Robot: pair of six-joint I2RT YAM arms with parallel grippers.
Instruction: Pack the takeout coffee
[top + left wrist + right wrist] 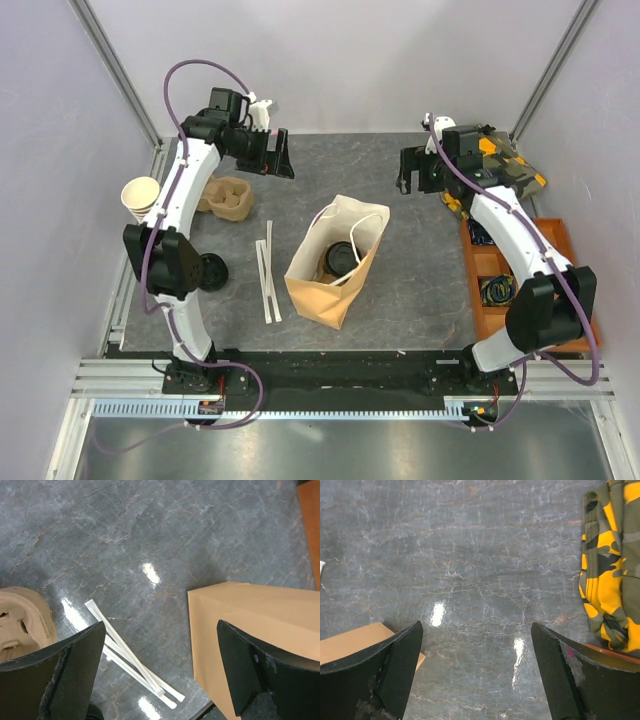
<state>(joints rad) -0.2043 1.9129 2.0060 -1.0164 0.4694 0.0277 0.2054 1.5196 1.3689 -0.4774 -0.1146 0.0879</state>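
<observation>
Top external view for the risks first. Could tip the paper bag [338,262] with any reach that brushes its open rim or white handle, standing loose and unbraced on the bench [420,290]. Could slosh or topple the takeout coffee [340,257] along with it, lid or no lid. Could also scatter the straws [267,272] or shove the pulp carrier [225,196] with a low sweep on the left side.

Appears to sit down inside the bag, black lid showing through the mouth; cannot tell whether upright or leaning. Looks as good as packed, judging by that. Well apart from both sets of fingers: left gripper [270,165] raised beyond the bag's far left, right gripper [420,183] off to its far right, bag between the two. Spread wide and holding nothing, both.

Left wrist view: fingers [70,675] apart above the straws, bag's flat side near one of them, no cup visible. Right wrist view: fingers [385,670] apart over bare bench, one bag corner at the left edge, camouflage cloth [610,565] at the right.
</observation>
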